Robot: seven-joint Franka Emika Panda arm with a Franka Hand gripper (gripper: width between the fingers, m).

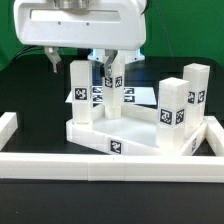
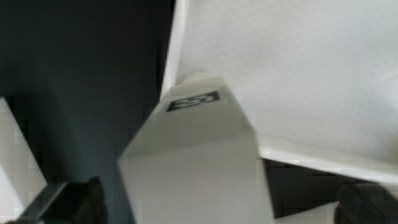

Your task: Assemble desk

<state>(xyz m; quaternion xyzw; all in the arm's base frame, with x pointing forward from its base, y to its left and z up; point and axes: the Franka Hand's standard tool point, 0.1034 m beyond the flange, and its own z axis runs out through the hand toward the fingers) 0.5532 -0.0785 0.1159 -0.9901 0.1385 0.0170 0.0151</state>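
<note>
White legs (image 1: 81, 92) – unreadable black-white tags.

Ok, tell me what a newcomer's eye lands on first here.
First, the white tabletop at the centre of the black table, with tagged white legs standing on it: one toward the exterior view's left, one in the middle, two at its right. Then the gripper hanging over the left leg, fingers around its top.

White border rails (image 1: 100, 164) frame a black table (image 1: 40, 115); the marker board (image 1: 135, 95) lies flat at center frame before a green backdrop (image 1: 185, 30).
</note>
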